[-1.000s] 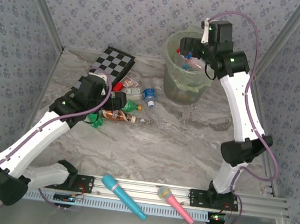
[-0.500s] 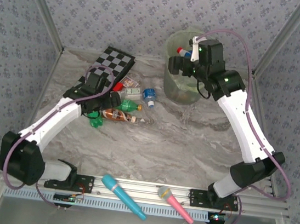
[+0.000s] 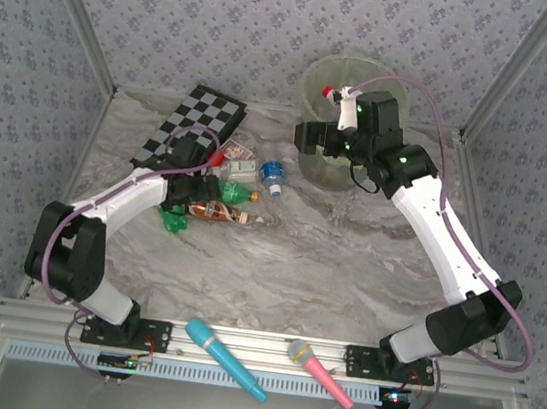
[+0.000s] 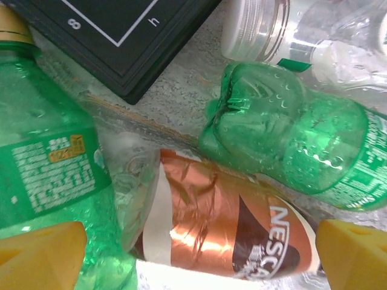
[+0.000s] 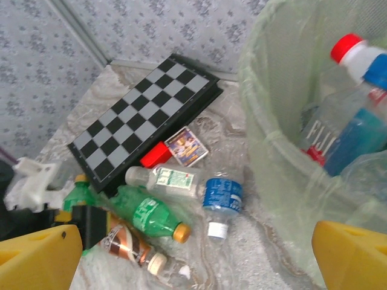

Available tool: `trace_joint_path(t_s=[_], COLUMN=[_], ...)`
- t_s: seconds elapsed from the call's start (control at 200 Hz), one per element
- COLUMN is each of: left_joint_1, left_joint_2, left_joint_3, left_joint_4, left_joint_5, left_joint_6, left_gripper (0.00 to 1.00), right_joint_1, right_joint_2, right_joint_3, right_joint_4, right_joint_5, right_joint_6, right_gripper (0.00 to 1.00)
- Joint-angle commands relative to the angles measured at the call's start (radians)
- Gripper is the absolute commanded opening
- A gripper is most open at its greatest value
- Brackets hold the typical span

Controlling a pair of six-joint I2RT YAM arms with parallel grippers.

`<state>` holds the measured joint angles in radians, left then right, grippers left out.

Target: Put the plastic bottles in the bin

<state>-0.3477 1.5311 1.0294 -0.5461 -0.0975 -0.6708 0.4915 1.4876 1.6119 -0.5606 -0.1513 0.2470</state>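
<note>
Loose plastic bottles lie left of centre: a brown-labelled one (image 3: 218,213), a green one (image 3: 238,194), a clear one (image 3: 241,168) and a blue-labelled one (image 3: 273,174). My left gripper (image 3: 195,201) is low over this pile and open. In its wrist view the yellow fingertips (image 4: 39,257) straddle the brown-labelled bottle (image 4: 230,229), with green bottles on the left (image 4: 48,163) and right (image 4: 290,145). The pale green bin (image 3: 334,167) stands at the back with bottles inside (image 5: 357,130). My right gripper (image 3: 306,136) hangs open and empty beside the bin's left wall (image 5: 284,139).
A folded chessboard (image 3: 191,125) lies behind the pile, with a red block (image 5: 156,155) and a card (image 5: 186,146) at its edge. A cyan microphone (image 3: 223,357) and a pink one (image 3: 320,371) rest on the front rail. Patterned walls close in the table.
My left arm has stretched forward and come down onto the bottle pile. My right gripper has swung out from above the bin to its left side, lower down.
</note>
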Motion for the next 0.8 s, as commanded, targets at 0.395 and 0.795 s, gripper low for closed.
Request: trace_joint_path(t_s=[0.395, 0.795], left_joint_1=[-0.066, -0.228], left_joint_2=[0.001, -0.086], left_joint_3=[-0.019, -0.134], left_joint_4=[0.079, 0.144], left_joint_5=[0.096, 0.115], left_joint_6=[-0.036, -0.216], left_gripper=[0.96, 0.95], right_joint_1=[0.116, 0.112], right_joint_2=[-0.078, -0.016], right_joint_3=[-0.339, -0.539], right_joint_4=[0.097, 0.183], right_joint_5=[-0.076, -0.249], right_joint_6=[0.093, 0.218], right_gripper=[1.00, 0.83])
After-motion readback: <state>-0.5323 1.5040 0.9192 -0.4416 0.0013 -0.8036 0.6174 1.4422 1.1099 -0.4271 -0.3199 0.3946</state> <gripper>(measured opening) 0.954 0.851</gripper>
